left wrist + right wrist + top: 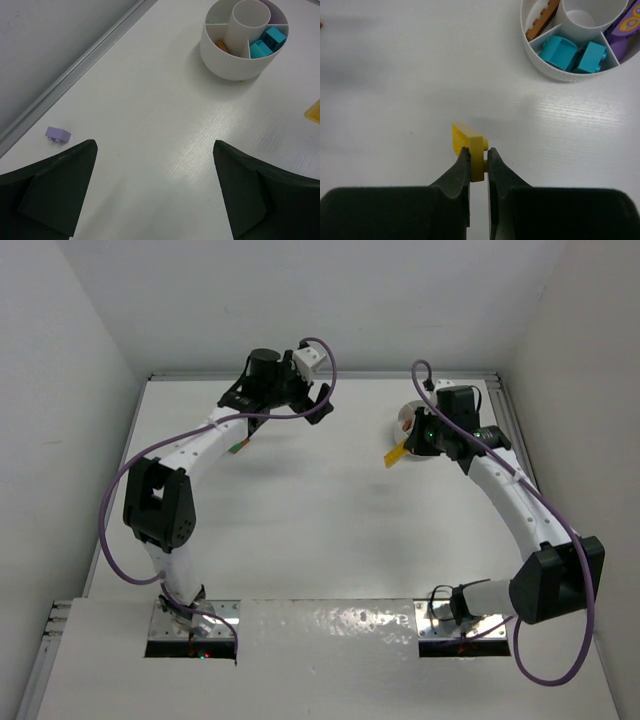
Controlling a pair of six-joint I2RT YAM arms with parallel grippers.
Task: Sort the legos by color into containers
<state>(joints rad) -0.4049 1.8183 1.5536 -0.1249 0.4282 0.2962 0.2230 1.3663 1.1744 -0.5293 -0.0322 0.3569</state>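
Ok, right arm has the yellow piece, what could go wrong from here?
The right gripper pinches the yellow plate by one end only, so it may twist or slip before reaching the dish. The wedges in view already hold teal bricks, a brown piece and a purple piece; a sloppy drop mixes colours.

1. The left arm [195,450] starts from its base at the bottom left, bends sharply at a black joint, and stretches forward and to the right.
2. The left gripper [154,147] points mostly forward with its 2 dark fingers [60,190] spread wide apart, holding nothing.
3. The right arm [510,495] starts at the bottom right, bends at a black joint, and stretches forward and to the left.
4. The right gripper [479,152] has its 2 fingers pinched on a small yellow brick [462,137].
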